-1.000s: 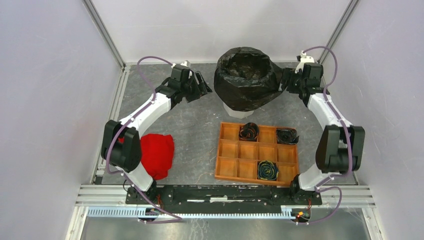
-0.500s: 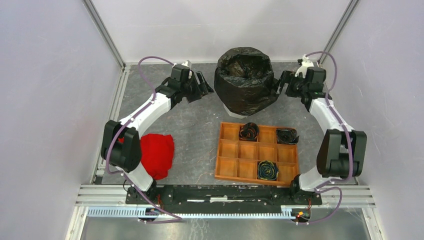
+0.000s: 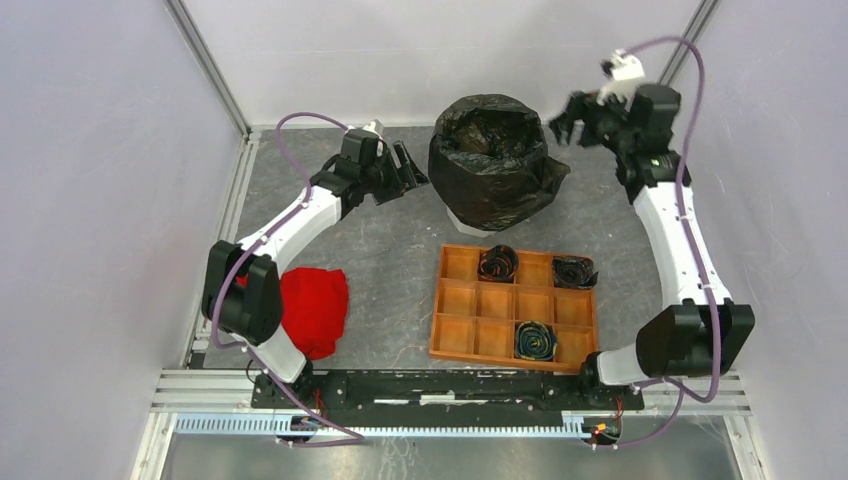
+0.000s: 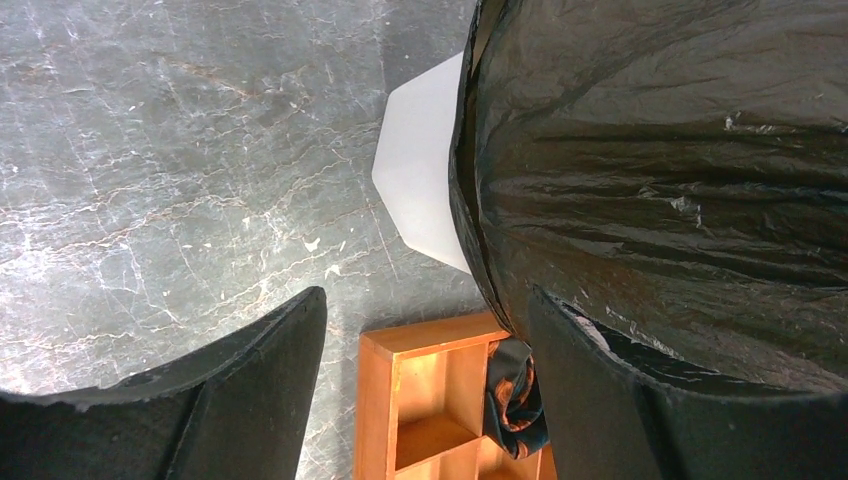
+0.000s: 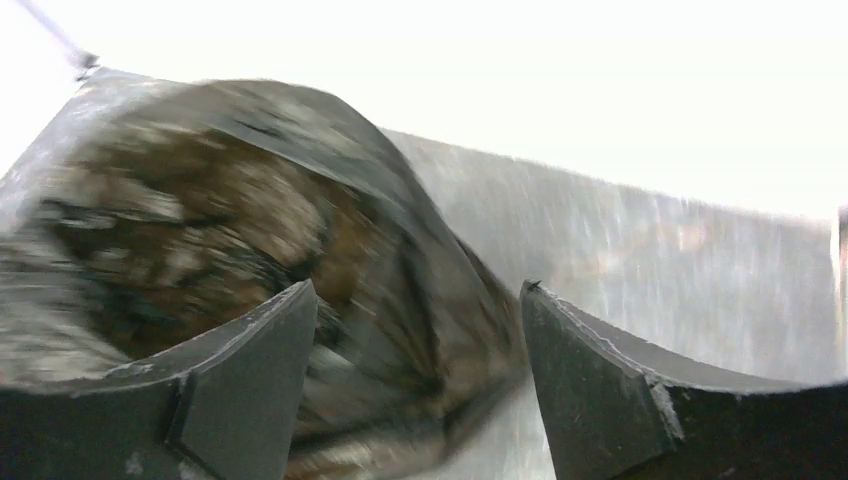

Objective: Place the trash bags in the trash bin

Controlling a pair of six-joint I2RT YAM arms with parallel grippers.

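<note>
Right hand (image 3: 562,118) lifted off the trash bag (image 3: 490,180), open

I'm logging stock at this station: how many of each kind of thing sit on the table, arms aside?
Trash bin: 1
Spread black trash bag draped over it: 1
Rolled black trash bags: 3
Orange tray: 1
Red cloth: 1
Total: 7

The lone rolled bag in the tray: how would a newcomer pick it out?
Find the orange-brown compartment tray near the right arm's base. Two rolled black bags sit in its far row; this rolled bag lies alone in the near row.
</note>
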